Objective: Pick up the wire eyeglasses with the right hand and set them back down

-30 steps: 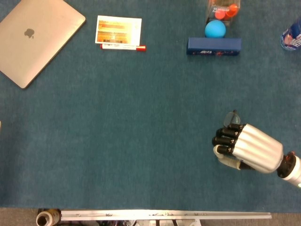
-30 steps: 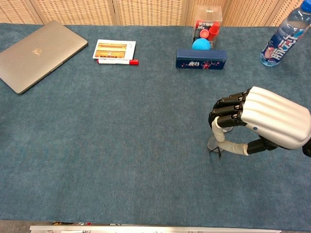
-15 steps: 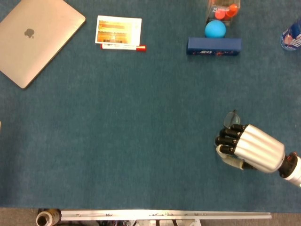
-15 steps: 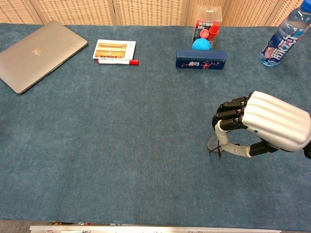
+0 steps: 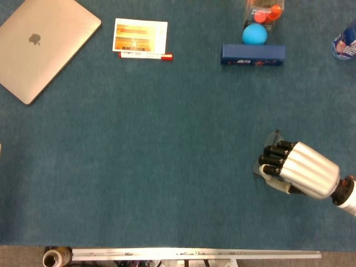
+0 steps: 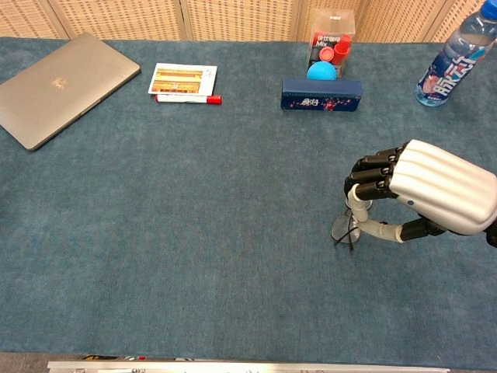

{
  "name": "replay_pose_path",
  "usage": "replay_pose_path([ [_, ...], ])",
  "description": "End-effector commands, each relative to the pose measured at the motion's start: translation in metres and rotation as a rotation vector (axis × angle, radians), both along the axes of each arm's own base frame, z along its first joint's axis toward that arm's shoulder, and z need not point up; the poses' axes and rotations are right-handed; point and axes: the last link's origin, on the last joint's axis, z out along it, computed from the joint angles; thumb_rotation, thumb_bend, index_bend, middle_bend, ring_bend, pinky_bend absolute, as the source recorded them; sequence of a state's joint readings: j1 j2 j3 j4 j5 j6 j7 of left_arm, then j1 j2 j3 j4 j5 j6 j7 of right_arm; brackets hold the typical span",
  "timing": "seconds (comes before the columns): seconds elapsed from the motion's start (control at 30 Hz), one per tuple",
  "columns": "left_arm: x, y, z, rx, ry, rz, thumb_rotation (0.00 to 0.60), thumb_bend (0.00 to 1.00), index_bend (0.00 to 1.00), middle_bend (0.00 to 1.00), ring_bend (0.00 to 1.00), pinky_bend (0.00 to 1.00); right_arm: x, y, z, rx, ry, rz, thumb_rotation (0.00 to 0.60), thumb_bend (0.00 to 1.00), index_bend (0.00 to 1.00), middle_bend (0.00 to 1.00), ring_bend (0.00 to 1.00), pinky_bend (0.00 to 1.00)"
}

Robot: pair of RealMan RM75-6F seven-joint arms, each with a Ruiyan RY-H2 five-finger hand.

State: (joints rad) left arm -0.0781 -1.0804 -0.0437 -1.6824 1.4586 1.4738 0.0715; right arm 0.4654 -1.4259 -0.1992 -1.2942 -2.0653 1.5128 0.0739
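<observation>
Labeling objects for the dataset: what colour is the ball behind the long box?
Bright blue ball, clearest in the head view.

on my feed a closed silver laptop [image 5: 40, 43] lies at the far left of the blue counter [image 5: 167, 150]. right of it is a card [image 5: 139, 35] with a red marker [image 5: 146, 55] along its near edge. further right, a blue ball [image 5: 254, 34] sits behind a long dark blue box [image 5: 253, 54], and a water bottle [image 6: 453, 60] stands at the far right.
</observation>
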Motion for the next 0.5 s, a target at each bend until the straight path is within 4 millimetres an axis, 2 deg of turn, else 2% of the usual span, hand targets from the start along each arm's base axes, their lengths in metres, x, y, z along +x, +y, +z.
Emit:
replay_pose_path([
  [0.03, 0.0, 0.0, 0.0, 0.001, 0.0, -0.001, 0.6, 0.28, 0.53, 0.55, 0.42, 0.59, -0.001, -0.001, 0.001, -0.007, 0.004, -0.002, 0.6, 0.3, 0.61, 0.56, 0.43, 0.6],
  [0.5, 0.0, 0.0, -0.001, -0.001, 0.0, -0.001, 0.6, 0.28, 0.53, 0.55, 0.42, 0.59, -0.015, -0.018, 0.001, -0.071, 0.062, -0.047, 0.6, 0.3, 0.61, 0.56, 0.43, 0.6],
])
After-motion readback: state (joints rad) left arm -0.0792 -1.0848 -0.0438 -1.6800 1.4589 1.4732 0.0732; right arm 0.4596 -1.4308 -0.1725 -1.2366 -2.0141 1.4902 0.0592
